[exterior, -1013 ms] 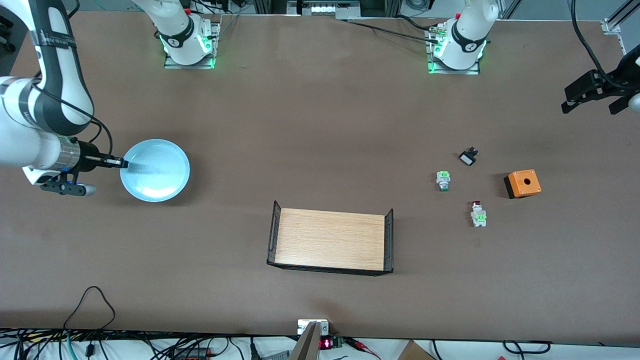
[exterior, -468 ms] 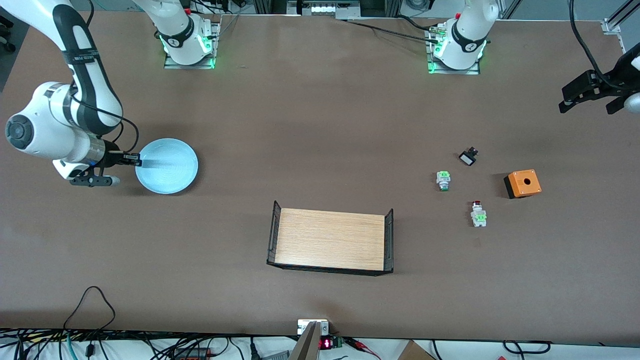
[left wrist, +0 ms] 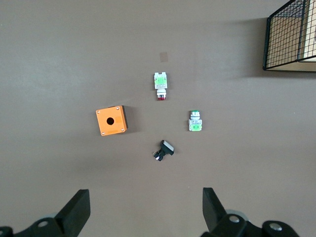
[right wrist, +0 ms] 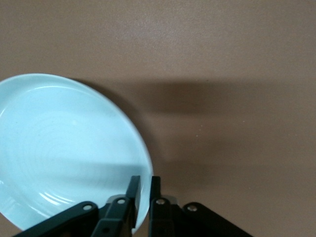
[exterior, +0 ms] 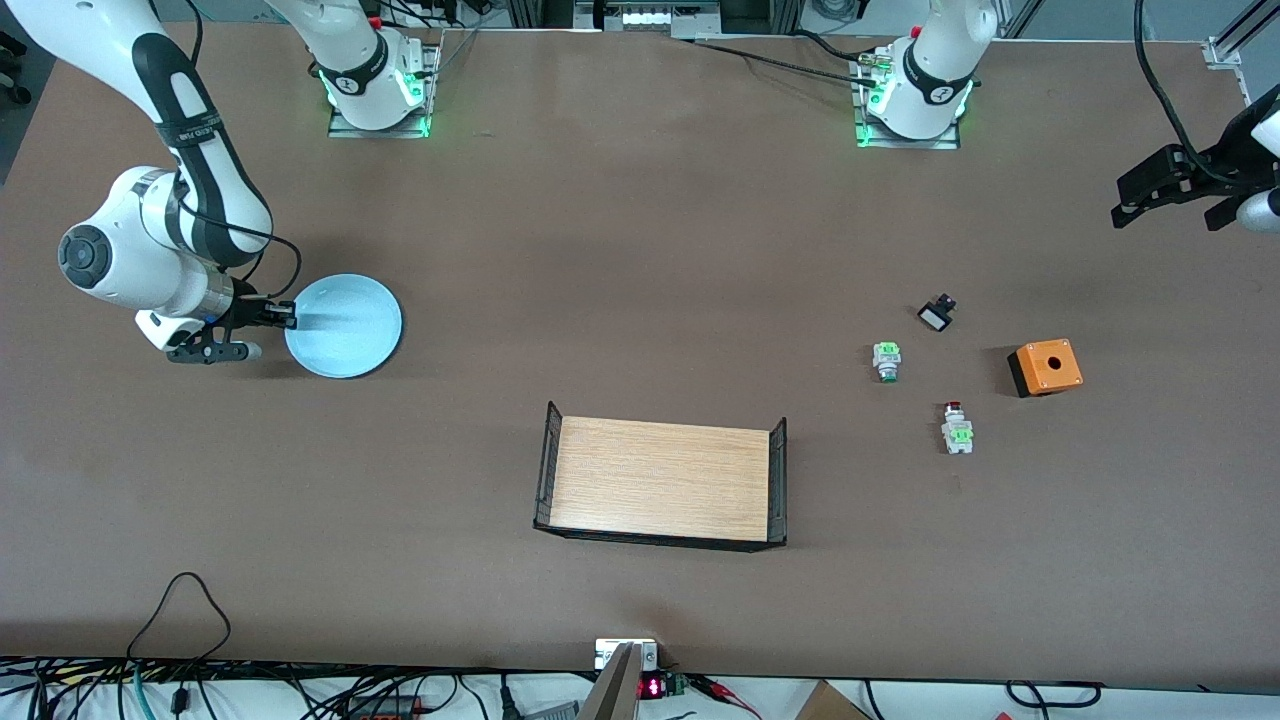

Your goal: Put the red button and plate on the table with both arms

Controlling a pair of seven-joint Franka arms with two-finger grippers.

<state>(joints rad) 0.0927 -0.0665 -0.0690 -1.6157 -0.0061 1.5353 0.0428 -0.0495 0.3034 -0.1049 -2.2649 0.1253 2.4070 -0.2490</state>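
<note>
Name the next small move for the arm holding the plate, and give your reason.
Probably lower it. The right gripper pinches the plate by its rim, and the shadow on the table suggests it is still slightly raised. The left gripper waits open, away from the red button.

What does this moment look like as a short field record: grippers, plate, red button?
right gripper: shut on the plate rim, at the right arm's end of the table
left gripper: open, empty, over the left arm's end
red button: lying on the table, untouched, nearer the front camera than the green button
</note>
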